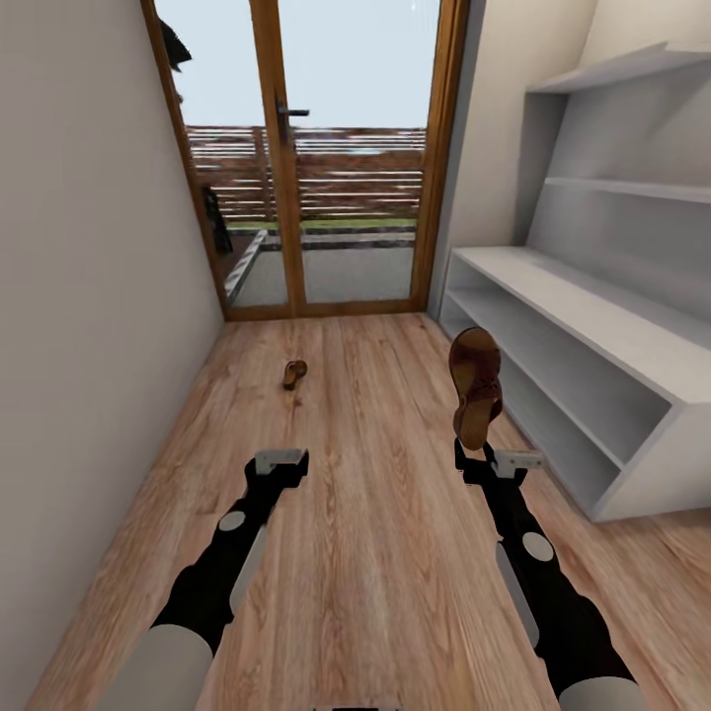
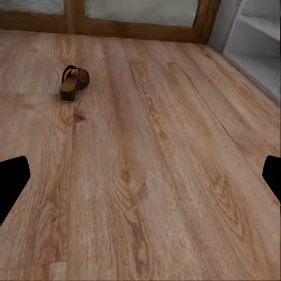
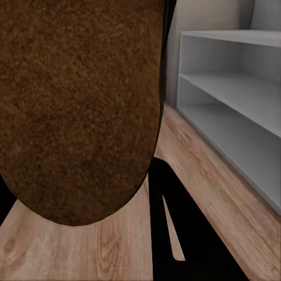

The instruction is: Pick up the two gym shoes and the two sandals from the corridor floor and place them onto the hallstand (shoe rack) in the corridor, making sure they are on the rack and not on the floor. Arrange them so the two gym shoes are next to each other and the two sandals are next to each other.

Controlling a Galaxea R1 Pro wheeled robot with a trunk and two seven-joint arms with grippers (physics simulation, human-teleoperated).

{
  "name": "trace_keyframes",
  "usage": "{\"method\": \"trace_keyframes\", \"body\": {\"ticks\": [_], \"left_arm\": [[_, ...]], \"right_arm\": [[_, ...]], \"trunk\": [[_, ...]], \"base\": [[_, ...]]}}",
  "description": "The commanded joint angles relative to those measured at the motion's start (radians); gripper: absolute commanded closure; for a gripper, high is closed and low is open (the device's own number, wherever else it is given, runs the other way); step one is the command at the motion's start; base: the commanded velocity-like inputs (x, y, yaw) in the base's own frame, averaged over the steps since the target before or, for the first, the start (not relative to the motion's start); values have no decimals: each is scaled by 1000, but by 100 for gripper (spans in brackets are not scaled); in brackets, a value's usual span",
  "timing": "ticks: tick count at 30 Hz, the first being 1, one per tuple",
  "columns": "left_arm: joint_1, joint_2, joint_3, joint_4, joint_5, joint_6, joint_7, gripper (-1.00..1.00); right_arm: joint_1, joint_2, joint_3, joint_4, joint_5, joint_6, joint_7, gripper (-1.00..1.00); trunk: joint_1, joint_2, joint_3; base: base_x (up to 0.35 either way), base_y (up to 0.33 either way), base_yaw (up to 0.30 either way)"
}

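Observation:
A dark brown sandal (image 1: 476, 387) stands upright in the air, toe up, with my right gripper (image 1: 476, 456) shut on its lower end; its brown sole (image 3: 76, 105) looms large in the right wrist view. A second sandal (image 1: 294, 373) lies on the corridor floor (image 1: 375, 553) farther ahead, toward the door; the left wrist view shows that sandal (image 2: 74, 82) too. My left gripper (image 1: 280, 462) hovers open over bare planks, its dark fingertips (image 2: 13, 178) wide apart. The pale grey hallstand (image 1: 592, 336) stands along the right wall, its shelves (image 3: 234, 88) bare. The gym shoes are out of view.
A wood-framed glass door (image 1: 296, 158) closes the corridor's far end, with a deck and fence outside. A plain wall (image 1: 89, 296) runs along the left side. The floor between my arms and the door is open planking.

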Motion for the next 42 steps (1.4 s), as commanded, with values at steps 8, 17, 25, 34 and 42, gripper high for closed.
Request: {"method": "trace_keyframes", "body": {"ticks": [8, 17, 25, 34, 42], "left_arm": [[1, 0, 0, -27, 0, 197, -2, -100], [1, 1, 7, -128, 0, 374, -2, -100], [1, 3, 7, -138, -1, 378, -2, -100], [1, 4, 7, -139, -1, 398, -2, -100], [1, 3, 5, -139, -1, 400, -2, -100]], "right_arm": [[0, 0, 1, -1, -4, -2, -3, 100], [0, 0, 1, -1, -4, -2, -3, 100], [0, 0, 1, -1, -4, -2, -2, 100], [1, 1, 14, 6, 3, -27, 5, 100], [1, 0, 14, 0, -2, 181, -2, 100]], "trunk": [[0, 0, -1], [0, 0, -1], [0, 0, -1], [0, 0, -1], [0, 0, -1]], "base": [[347, 0, 0], [347, 0, 0], [344, 17, 0], [339, 100, 0], [339, 95, 0]]}}
